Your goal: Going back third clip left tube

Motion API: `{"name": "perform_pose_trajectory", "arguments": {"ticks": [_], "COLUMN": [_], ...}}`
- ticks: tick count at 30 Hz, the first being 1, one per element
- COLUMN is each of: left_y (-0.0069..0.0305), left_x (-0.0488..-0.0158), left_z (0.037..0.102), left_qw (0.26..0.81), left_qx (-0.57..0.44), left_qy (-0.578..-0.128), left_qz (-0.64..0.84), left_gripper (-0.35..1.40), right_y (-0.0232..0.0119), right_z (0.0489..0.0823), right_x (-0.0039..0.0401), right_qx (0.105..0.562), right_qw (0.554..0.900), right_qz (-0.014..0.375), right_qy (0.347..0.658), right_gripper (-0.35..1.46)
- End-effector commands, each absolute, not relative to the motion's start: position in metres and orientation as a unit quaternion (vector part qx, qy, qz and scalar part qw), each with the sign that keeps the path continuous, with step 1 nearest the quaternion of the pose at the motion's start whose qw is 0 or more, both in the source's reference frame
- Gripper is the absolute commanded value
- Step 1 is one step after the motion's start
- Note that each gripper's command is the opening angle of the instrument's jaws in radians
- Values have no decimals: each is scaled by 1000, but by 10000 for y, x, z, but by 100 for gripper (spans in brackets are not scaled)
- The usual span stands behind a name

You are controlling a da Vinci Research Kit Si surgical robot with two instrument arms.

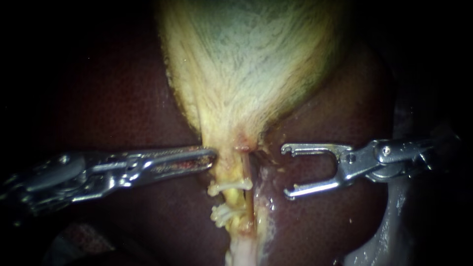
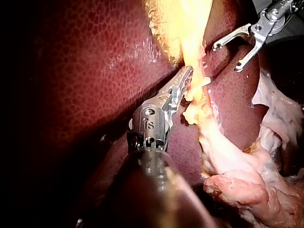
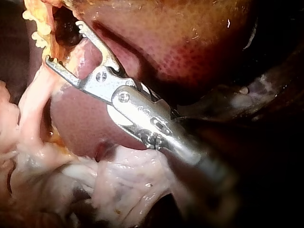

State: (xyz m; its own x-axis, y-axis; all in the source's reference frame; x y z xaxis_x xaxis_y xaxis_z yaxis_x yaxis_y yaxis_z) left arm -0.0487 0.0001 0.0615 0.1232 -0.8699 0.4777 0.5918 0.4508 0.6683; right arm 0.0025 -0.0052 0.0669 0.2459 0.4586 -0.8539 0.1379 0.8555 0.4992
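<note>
The pale yellow gallbladder (image 1: 251,64) narrows to a neck between my two instruments. Below the neck runs a yellowish tube (image 1: 236,199) with two whitish clips across it, an upper clip (image 1: 229,186) and a lower clip (image 1: 222,215). My left instrument (image 1: 213,156) comes in flat from the left, its jaws shut on the edge of the gallbladder's neck (image 2: 192,61); the left wrist view shows its tip (image 2: 186,78) against that tissue. To the right of the tube, my right instrument (image 1: 286,171) stands apart from it, its hooked jaws wide open and empty (image 3: 62,42).
Dark red liver (image 1: 123,98) surrounds the gallbladder on both sides. Loose pale, fatty tissue (image 2: 247,185) trails off below the clips. In the left wrist view my right instrument (image 2: 226,58) sits beyond the tube, over the liver.
</note>
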Motion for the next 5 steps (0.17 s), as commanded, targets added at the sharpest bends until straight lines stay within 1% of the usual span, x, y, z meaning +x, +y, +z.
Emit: {"name": "perform_pose_trajectory", "arguments": {"ticks": [1,5], "left_y": [1,1], "left_x": [-487,-487], "left_z": [615,615], "left_qw": [732,732], "left_qx": [160,160], "left_qy": [-435,-435], "left_qz": [-499,-499], "left_gripper": [-35,-35], "right_y": [-51,-51], "right_z": [669,668], "right_x": [25,24], "right_qx": [247,247], "right_qw": [750,750], "right_qz": [107,107], "right_qy": [605,605], "right_gripper": [60,60]}}
